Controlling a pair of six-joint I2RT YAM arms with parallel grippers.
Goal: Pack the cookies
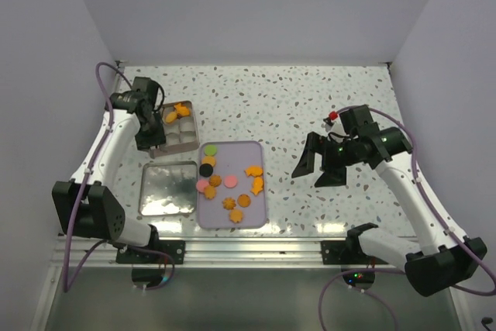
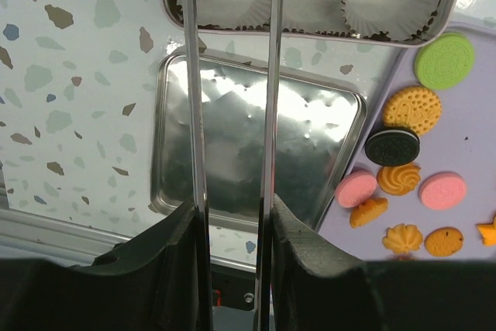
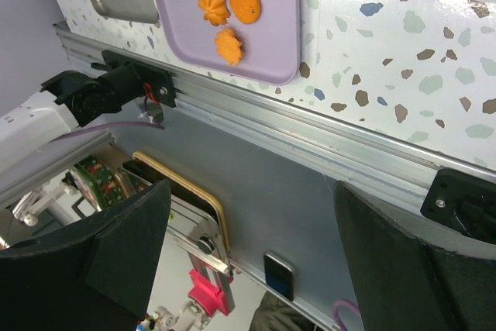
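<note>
Cookies (image 1: pixel 230 182) on tray (image 1: pixel 236 153); L claw (image 2: pixel 232 221) clamps tongs (image 2: pixel 272 75); R claw (image 1: pixel 318 167) spread.

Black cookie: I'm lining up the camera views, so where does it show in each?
Top external: black cookie at the left edge of the lilac tray.
Left wrist: black cookie right of centre, on the tray.
Right wrist: not in it; only the tray's near end shows.
Shared landmark: the lilac tray.
</note>
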